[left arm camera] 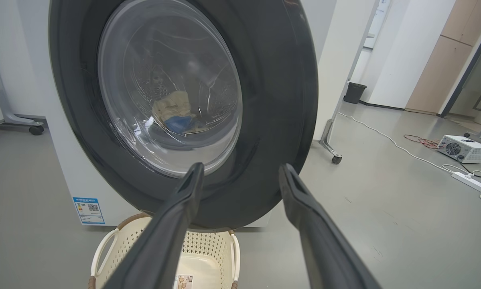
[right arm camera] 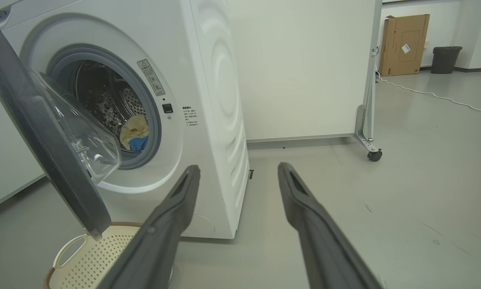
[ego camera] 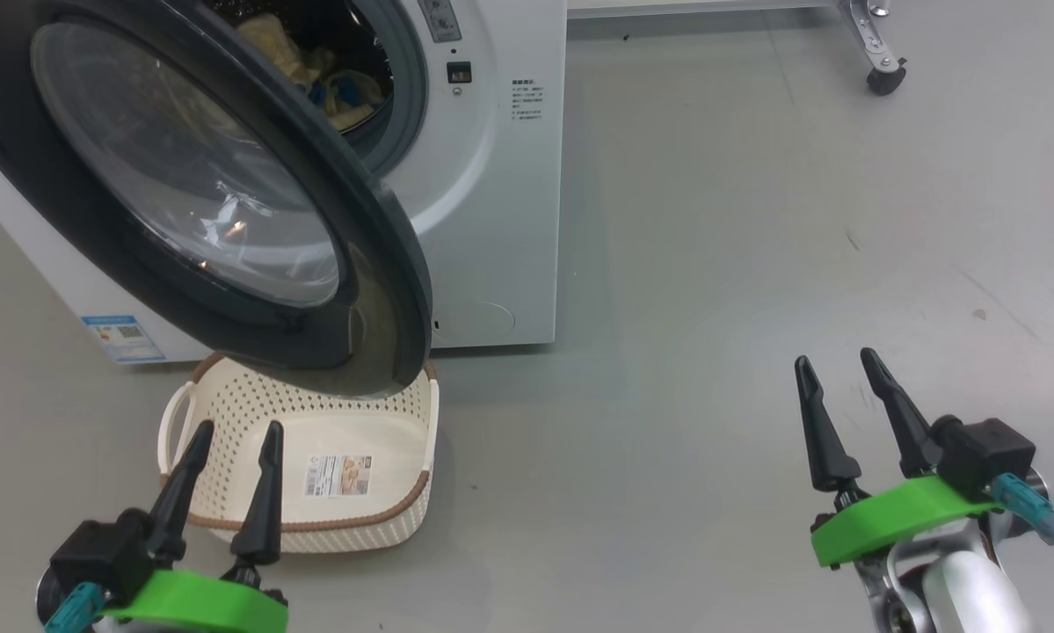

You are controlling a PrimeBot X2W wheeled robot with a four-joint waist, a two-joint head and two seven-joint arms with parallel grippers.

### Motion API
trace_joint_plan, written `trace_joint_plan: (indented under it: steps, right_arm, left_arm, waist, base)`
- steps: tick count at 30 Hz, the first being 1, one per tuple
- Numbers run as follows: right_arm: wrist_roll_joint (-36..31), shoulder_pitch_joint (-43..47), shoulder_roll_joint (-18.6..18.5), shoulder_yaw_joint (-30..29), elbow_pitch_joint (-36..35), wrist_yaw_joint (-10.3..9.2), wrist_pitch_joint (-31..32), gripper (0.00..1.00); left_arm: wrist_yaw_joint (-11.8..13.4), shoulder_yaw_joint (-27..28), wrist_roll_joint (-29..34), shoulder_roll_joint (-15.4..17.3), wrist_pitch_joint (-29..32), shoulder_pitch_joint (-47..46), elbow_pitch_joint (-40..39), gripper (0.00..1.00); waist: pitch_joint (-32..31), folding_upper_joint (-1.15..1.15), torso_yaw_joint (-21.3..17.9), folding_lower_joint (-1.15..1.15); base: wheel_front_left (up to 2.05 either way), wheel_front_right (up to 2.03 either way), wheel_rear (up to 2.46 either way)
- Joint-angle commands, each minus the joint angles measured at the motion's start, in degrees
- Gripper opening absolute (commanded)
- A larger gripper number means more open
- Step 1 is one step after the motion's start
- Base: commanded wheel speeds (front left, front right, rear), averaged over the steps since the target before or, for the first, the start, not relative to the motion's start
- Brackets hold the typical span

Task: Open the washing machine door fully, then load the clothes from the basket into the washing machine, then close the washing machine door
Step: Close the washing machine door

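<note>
The door [ego camera: 201, 185] stands ajar right ahead of the empty, open left gripper [ego camera: 238, 428]; the open right gripper [ego camera: 834, 357] seems farther away.

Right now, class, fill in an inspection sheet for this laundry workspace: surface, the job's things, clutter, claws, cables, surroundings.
Surface: grey floor, faint scuffs.
Job's things: washing machine door partly open, hanging over the basket; no clothes seen in the basket, only its sticker. The clothes lie in the drum of the washing machine.
Clutter: nothing seen.
Claws: left claw open, at the basket's near rim; right claw open over the floor; both hold nothing.
Cables: white cable runs across the floor to a power strip beside a white device.
Surroundings: wheeled partition, cardboard box, black bin.
</note>
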Motion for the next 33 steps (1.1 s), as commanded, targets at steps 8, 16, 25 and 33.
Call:
trace_joint_plan:
  steps: [8, 16, 25, 33]
  right_arm:
    - [-0.32, -1.8, -0.05, 1.4, -1.49, 0.0, -0.39, 1.0]
    - [0.02, -2.0, -0.05, 1.25, -1.62, 0.0, -0.39, 1.0]
    - [0.19, -2.63, -0.05, 0.69, -1.71, 0.0, -0.39, 0.0]
    - [-0.92, -5.39, -0.05, -2.21, -2.81, 0.0, -0.39, 0.0]
  left_arm:
    - [0.02, 2.39, 1.18, 0.3, -0.63, -1.76, -1.52, 1.0]
    - [0.02, 2.43, 1.24, 0.21, -0.63, -2.04, -1.5, 1.0]
    - [0.02, 2.1, 1.09, 0.03, -0.63, -2.62, -1.31, 1.0]
    - [0.02, 0.84, 0.88, -0.19, -0.63, -3.68, -1.11, 1.0]
  waist:
    - [0.17, 0.0, 0.12, 0.0]
    - [0.74, 0.0, 0.36, 0.0]
    - [1.38, 0.0, 1.04, 0.0]
    - [2.37, 0.0, 2.87, 0.0]
  base:
    - [0.0, 0.0, 0.0]
    - [0.0, 0.0, 0.0]
    - [0.0, 0.0, 0.0]
    - [0.0, 0.0, 0.0]
